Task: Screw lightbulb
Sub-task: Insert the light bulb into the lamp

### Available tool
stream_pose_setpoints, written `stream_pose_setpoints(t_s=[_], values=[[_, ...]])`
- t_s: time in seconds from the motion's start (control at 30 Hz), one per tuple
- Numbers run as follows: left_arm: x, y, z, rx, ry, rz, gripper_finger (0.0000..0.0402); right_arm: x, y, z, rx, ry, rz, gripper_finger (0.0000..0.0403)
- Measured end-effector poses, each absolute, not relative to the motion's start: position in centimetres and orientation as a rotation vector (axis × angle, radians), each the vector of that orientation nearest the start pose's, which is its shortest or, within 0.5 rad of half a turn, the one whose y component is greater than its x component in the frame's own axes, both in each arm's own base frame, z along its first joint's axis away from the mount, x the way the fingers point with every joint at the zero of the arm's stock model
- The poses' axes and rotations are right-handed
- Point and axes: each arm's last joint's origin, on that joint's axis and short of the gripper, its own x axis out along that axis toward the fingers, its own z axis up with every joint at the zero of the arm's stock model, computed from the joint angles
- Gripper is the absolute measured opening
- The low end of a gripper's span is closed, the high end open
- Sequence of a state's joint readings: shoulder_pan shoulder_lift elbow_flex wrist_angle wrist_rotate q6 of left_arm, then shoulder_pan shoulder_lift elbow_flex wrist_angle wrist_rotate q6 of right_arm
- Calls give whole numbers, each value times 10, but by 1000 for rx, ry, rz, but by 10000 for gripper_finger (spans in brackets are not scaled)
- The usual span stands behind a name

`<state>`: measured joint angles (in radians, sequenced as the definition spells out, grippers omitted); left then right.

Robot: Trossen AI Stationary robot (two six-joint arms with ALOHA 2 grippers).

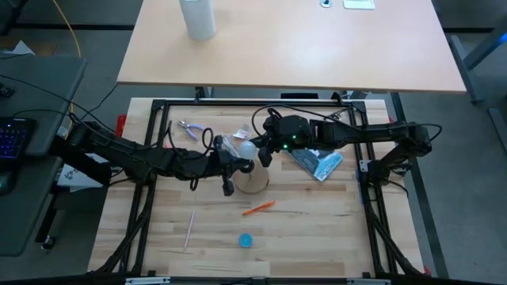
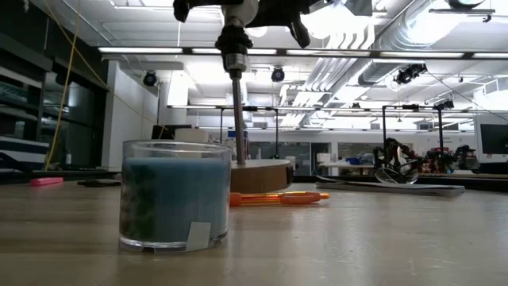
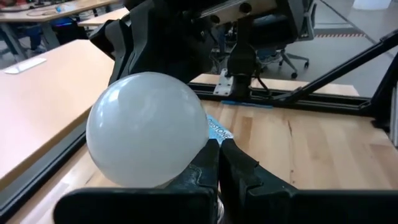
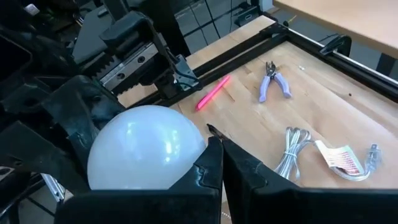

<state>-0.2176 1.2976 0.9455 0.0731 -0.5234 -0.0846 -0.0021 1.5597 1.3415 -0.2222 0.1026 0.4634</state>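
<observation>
The white lightbulb (image 1: 247, 149) stands at the top of a thin metal stem (image 2: 237, 111) that rises from the round wooden base (image 1: 252, 183). In the low view only its lower end (image 2: 243, 9) shows, above the socket (image 2: 232, 44). My left gripper (image 3: 219, 163) comes from the table's left, fingers shut, beside the bulb (image 3: 148, 129). My right gripper (image 4: 219, 163) comes from the right, fingers shut, along the bulb's (image 4: 144, 149) opposite side. Each wrist view shows the other gripper just behind the bulb. My left gripper lies level beside the bulb, with the outer side of one shut finger (image 3: 205, 163) at the bulb's round side (image 3: 194, 146); I cannot tell whether it touches. My right gripper lies the same way, one finger (image 4: 208, 167) at the bulb's side (image 4: 193, 152); I cannot tell whether it touches.
A small blue candle in a glass jar (image 1: 246, 239) stands near the front edge, large in the low view (image 2: 173, 195). An orange pen (image 1: 258, 208), a pink stick (image 1: 189, 228), pliers (image 1: 190, 131), a cable bundle (image 4: 295, 149) and a packet (image 1: 321, 164) lie around. A white cylinder (image 1: 197, 17) stands on the far table.
</observation>
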Motion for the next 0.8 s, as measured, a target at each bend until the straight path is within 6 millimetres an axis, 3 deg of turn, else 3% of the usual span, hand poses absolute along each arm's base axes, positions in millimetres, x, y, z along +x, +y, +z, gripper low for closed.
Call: stream_pose_setpoints(t_s=[0.5,0.8], values=[[295,-50,290,66,290,346,0,356,-7,336,393,386,-194,0],[292,-49,296,62,259,344,0,355,-7,333,387,419,-200,0]])
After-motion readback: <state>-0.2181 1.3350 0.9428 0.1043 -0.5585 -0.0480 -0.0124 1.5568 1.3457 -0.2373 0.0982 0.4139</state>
